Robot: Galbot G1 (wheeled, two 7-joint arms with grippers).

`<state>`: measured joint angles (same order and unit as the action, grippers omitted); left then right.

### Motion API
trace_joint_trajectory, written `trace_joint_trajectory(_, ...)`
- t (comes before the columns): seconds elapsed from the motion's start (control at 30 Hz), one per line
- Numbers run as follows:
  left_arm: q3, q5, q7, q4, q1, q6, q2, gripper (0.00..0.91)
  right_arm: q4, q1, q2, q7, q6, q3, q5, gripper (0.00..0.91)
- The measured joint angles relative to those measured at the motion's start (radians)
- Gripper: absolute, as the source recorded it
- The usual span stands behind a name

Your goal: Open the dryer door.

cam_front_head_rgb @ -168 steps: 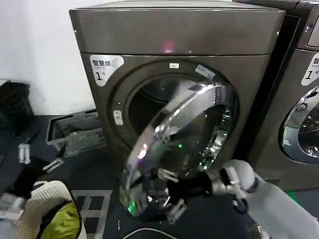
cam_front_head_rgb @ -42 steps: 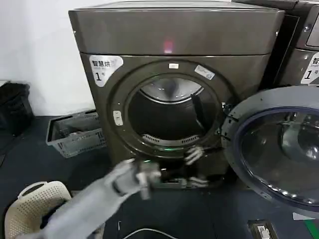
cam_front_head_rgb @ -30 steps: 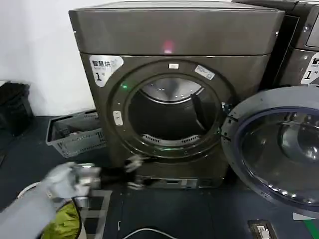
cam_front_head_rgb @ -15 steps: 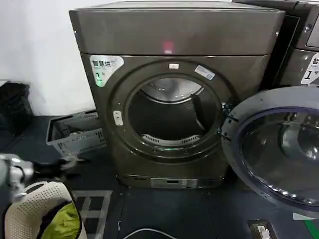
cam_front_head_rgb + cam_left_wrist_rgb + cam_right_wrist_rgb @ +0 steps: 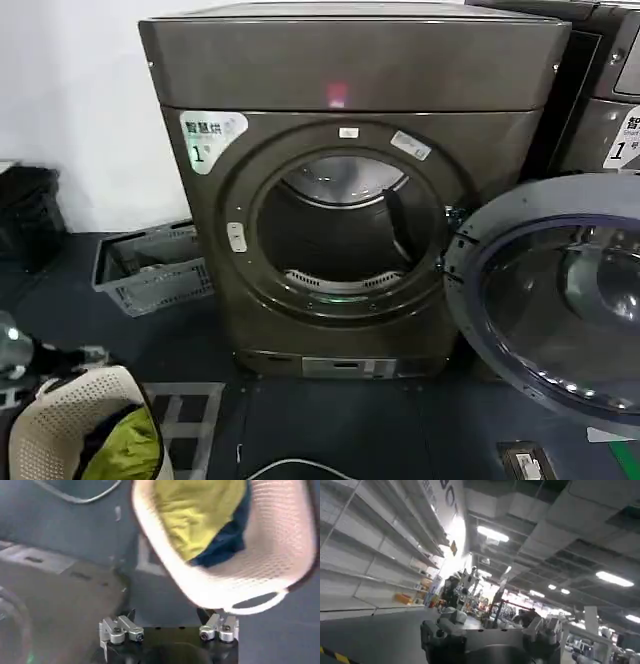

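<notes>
The dryer (image 5: 350, 70) stands in front of me, dark grey-brown with a white "1" sticker and a pink light on top. Its round opening (image 5: 340, 240) is uncovered and the drum inside shows. The dryer door (image 5: 560, 290) is swung wide to the right, its grey inner side and tinted bowl facing me. My left gripper (image 5: 92, 353) hangs low at the far left, well away from the dryer, just above the laundry basket. In the left wrist view the left gripper (image 5: 167, 617) is open and holds nothing. My right gripper (image 5: 490, 622) is held roughly level, open.
A cream laundry basket (image 5: 60, 405) (image 5: 280, 565) with yellow-green and dark blue clothes sits at the lower left. A grey crate (image 5: 150, 265) lies beside the dryer. A second machine (image 5: 600, 90) stands behind the open door. A white cable (image 5: 290, 465) lies on the floor.
The door has gone from half open, with my right gripper on it, to fully open. My left arm has drawn back from the dryer's lower front leftward to the basket.
</notes>
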<state>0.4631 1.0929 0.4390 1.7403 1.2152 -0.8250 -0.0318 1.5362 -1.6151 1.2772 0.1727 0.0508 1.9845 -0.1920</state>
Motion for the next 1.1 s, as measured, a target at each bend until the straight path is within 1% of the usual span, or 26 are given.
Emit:
trace_joint_trajectory(0.07,-0.012,0.03,0.0,-0.014,0.01,0.0,0.002,0.907,-0.002,0.0,0.003,-0.001,0.005,-0.001,0.0,0.907)
trace_joint_trajectory(0.37,-0.043,0.057,0.005,-0.079,0.031,0.001,0.004,0.907,0.002,0.005,0.017,0.007,0.013,-0.007,-0.007,0.907)
trace_joint_trajectory(0.67,-0.051,0.08,0.004,-0.11,0.035,0.001,0.004,0.907,-0.011,0.0,0.016,0.006,0.02,-0.001,-0.006,0.907)
trace_joint_trajectory(0.9,-0.074,0.107,0.004,-0.147,0.036,0.001,-0.006,0.907,-0.025,0.0,0.016,0.001,0.047,-0.001,-0.003,0.907)
trace_joint_trajectory(1.1,-0.078,0.119,0.004,-0.163,0.035,0.001,-0.011,0.907,-0.031,0.009,0.016,0.002,0.047,0.001,0.011,0.907)
